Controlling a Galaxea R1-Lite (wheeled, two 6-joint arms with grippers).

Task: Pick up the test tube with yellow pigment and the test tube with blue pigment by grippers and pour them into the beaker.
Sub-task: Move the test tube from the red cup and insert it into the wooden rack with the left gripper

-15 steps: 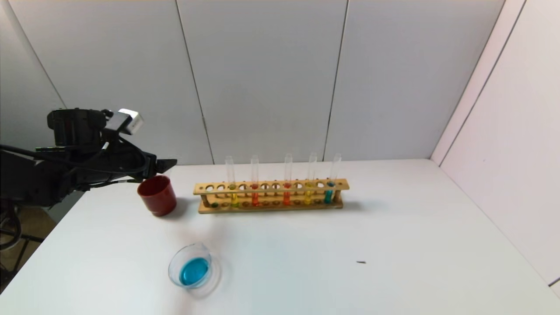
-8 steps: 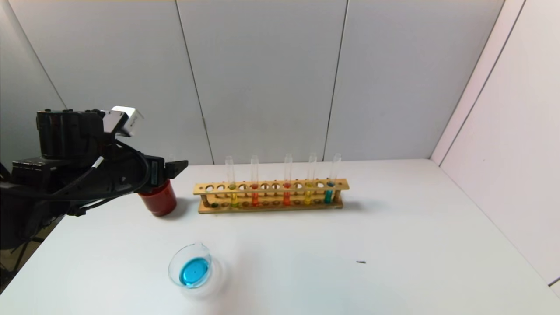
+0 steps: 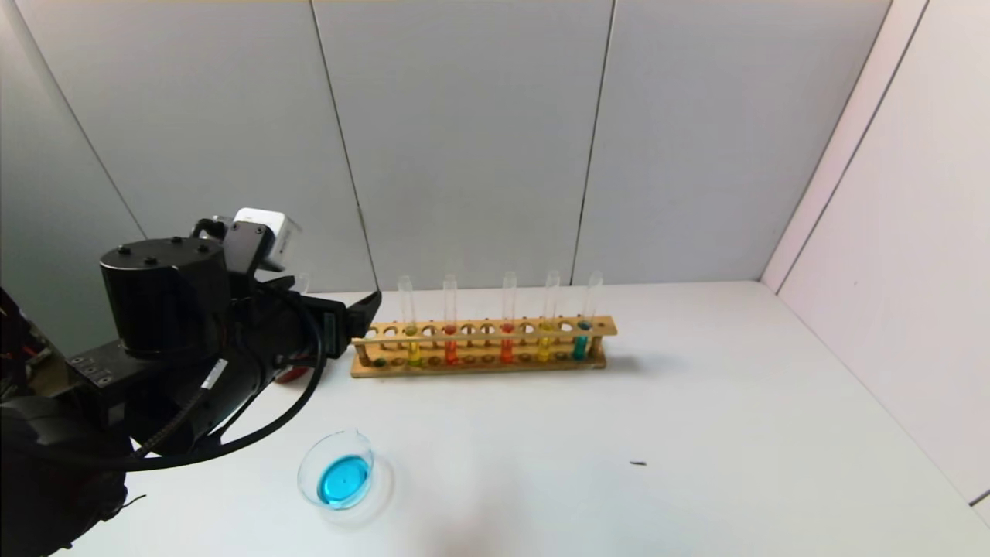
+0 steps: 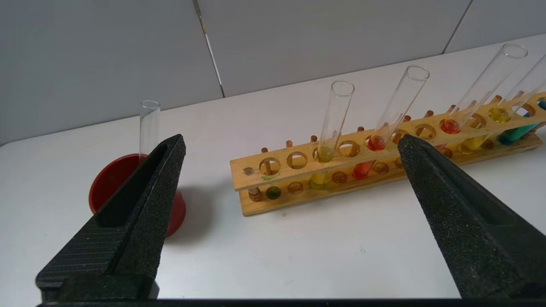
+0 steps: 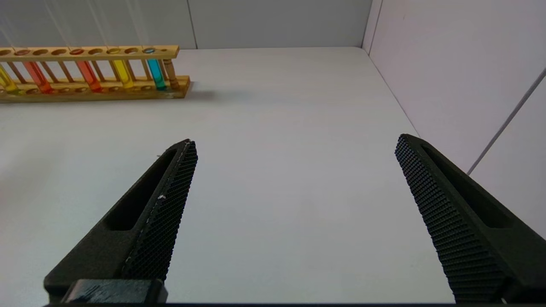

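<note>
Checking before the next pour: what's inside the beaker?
The beaker holds a shallow pool of blue liquid, no yellow visible. No tube is in it. It stands apart from the left gripper.

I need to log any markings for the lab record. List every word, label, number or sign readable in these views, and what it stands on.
No text can be read in any view.
The white tag on the left arm's cable may bear print, but it is too small to read.
The wooden rack, the test tubes, the beaker and the red cup show no labels or graduations.
</note>
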